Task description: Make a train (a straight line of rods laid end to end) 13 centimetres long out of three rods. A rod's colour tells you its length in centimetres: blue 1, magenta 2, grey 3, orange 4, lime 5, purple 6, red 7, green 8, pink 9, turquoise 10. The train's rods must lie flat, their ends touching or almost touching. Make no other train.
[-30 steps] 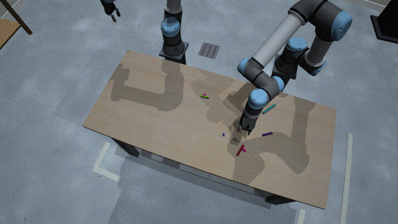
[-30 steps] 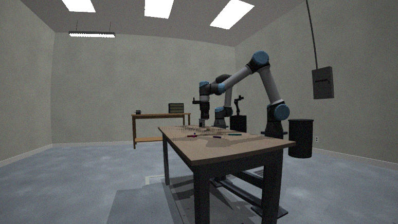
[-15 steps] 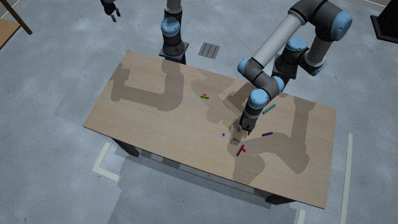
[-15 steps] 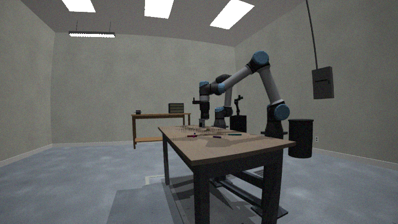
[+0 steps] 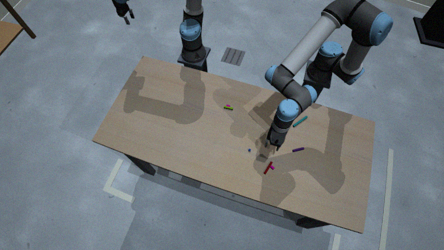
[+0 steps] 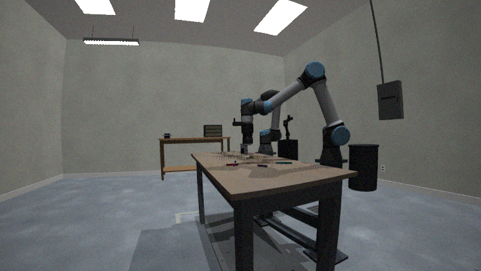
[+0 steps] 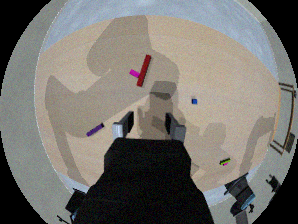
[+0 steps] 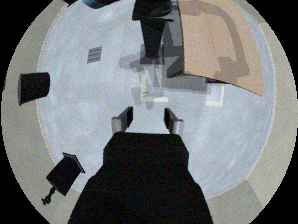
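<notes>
A red rod (image 5: 268, 168) (image 7: 144, 70) lies flat, and a magenta rod (image 5: 272, 167) (image 7: 133, 73) meets its long side in a T. A blue rod (image 5: 249, 149) (image 7: 194, 101) lies alone. A purple rod (image 5: 298, 149) (image 7: 95, 130) and a turquoise rod (image 5: 300, 121) (image 6: 283, 163) lie apart. A lime rod (image 5: 228, 108) lies beside a second magenta rod (image 5: 228, 105), side against side or nearly so. My left gripper (image 5: 272, 147) (image 7: 149, 118) is open and empty above the table, between the blue and purple rods. My right gripper (image 5: 129, 19) (image 8: 148, 113) is open and empty, off the table.
The wooden table (image 5: 174, 148) (image 8: 215, 60) carries all the rods. The left arm reaches over its back edge, near the turquoise rod. The right arm's base (image 5: 193, 57) stands behind the table's back edge. Arm shadows fall across the red, magenta and purple rods' area.
</notes>
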